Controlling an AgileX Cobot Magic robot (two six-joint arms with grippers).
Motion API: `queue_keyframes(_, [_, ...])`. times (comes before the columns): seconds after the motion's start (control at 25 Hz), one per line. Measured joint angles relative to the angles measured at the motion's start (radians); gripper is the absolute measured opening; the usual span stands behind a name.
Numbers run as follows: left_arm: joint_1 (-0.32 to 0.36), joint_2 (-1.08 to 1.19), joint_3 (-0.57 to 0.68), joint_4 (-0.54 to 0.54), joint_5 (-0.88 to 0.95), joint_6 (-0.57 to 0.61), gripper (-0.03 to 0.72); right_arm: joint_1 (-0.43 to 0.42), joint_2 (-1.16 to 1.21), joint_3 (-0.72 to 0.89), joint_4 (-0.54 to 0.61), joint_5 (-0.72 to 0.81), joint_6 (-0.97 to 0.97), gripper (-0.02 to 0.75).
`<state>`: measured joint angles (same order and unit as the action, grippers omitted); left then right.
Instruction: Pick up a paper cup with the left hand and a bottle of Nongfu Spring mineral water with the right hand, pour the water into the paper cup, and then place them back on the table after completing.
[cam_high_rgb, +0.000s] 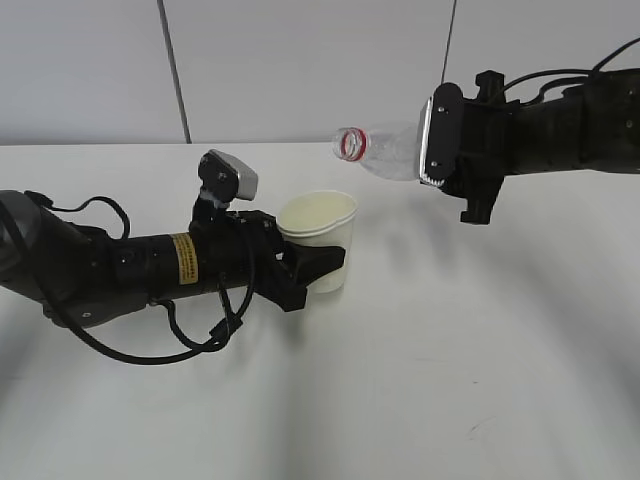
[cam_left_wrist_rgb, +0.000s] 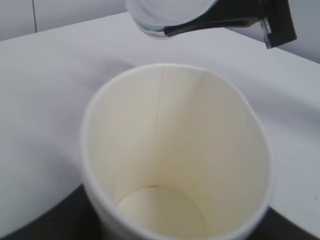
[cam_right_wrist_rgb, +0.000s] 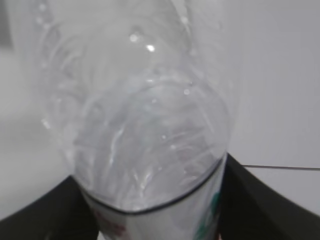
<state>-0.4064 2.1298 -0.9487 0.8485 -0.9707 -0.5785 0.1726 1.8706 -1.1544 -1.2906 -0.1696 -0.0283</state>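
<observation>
A white paper cup (cam_high_rgb: 320, 235) is held slightly tilted just above the white table (cam_high_rgb: 480, 380) by my left gripper (cam_high_rgb: 318, 268), the arm with the yellow sticker. In the left wrist view the cup (cam_left_wrist_rgb: 175, 160) fills the frame and its cream inside looks dry. My right gripper (cam_high_rgb: 455, 150) is shut on a clear uncapped water bottle (cam_high_rgb: 385, 150) with a red neck ring, held tipped on its side, mouth pointing left, above and right of the cup. The bottle (cam_right_wrist_rgb: 145, 135) fills the right wrist view. No water shows streaming out. The bottle's mouth (cam_left_wrist_rgb: 165, 15) shows above the cup.
A pale grey wall with a dark vertical seam (cam_high_rgb: 175, 70) stands behind the table. Black cables (cam_high_rgb: 190, 340) loop beside the left arm on the tabletop.
</observation>
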Motion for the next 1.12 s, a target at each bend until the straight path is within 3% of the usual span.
queue_keyframes(1.12, [0.000, 0.000, 0.000, 0.000, 0.000, 0.000, 0.377, 0.000, 0.000, -0.020, -0.082, 0.030, -0.016, 0.443])
